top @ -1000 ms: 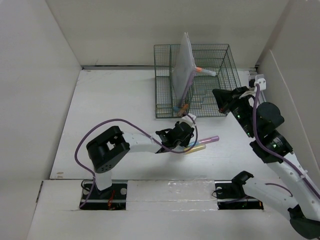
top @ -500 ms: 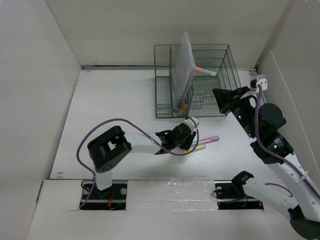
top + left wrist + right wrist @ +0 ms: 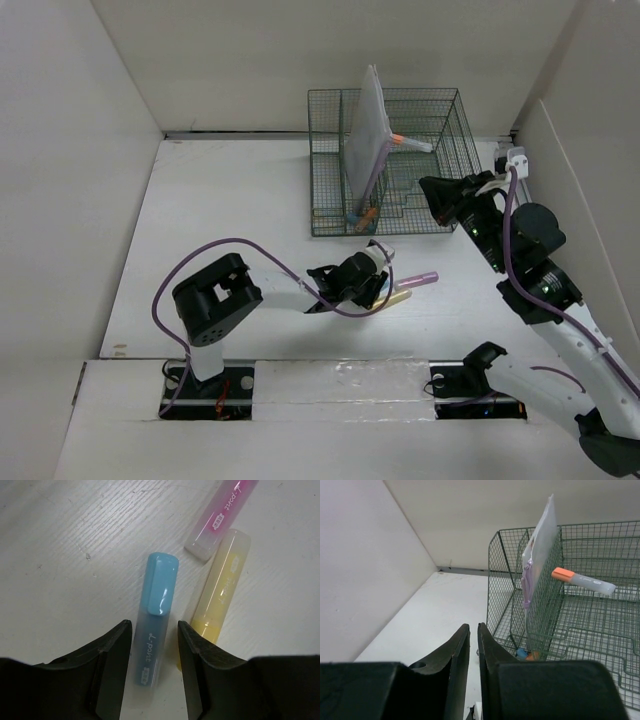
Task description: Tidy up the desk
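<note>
The white tabletop (image 3: 230, 220) fills the middle of the scene, boxed in by white walls (image 3: 60, 200) on the left, far and right sides. At its far edge, right of centre, stands a dark green wire basket (image 3: 440, 120). A translucent pouch (image 3: 366, 130) stands nearly upright against a divider inside it, and an orange-capped highlighter (image 3: 582, 580) lies in the compartment to the right of the pouch.

Near the middle of the tabletop, three highlighters lie close together. The left fingers (image 3: 112, 670) are spread apart and set down on either side of the blue highlighter (image 3: 157, 595), its barrel between them and its cap pointing away from the wrist. Whether the pads actually press on the barrel is hard to say from the wrist view. The yellow highlighter (image 3: 220, 590) lies just outside one finger, beside the blue one, and the pink highlighter (image 3: 225, 515) lies just past it, their ends almost meeting.

The right fingers (image 3: 455, 670) are drawn nearly together with only a sliver of gap and nothing between them. They hang above the tabletop by the basket's near right corner, pointing toward the basket.
</note>
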Controlling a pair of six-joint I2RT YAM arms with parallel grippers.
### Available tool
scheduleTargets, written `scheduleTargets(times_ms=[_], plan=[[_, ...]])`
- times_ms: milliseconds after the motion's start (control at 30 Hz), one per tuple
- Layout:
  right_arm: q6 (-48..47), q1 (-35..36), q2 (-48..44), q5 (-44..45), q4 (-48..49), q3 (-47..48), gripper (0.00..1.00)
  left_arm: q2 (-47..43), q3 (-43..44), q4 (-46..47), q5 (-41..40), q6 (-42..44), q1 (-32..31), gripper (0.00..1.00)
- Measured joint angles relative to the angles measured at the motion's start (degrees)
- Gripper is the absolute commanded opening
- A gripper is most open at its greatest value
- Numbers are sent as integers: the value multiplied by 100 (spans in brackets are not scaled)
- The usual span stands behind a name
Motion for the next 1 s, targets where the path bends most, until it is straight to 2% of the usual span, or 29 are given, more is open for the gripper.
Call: scheduleTargets(times_ms=[167, 267, 367, 533, 600, 767, 1000], plan=[[17, 0, 4, -4, 9, -2, 19, 0, 0, 2, -4, 46, 0, 40], [20, 0, 4, -4, 7, -2, 20, 0, 2, 0, -7, 61, 0, 37], [26, 0, -2, -2, 7, -2, 22, 11, 4, -9, -50, 98, 0, 31], [37, 0, -44, -2, 9, -4, 24, 179, 245, -168, -479, 186, -136, 12], [37, 0, -57, -2, 9, -4, 24, 227, 295, -170, -619, 190, -188, 9], [39, 0, -109, 0, 15, -28, 23, 212, 306, -245, -874, 157, -221, 7], [225, 0, -649, 544, 90, -247, 24, -278, 793, -1119, -1342, 184, -210, 7]])
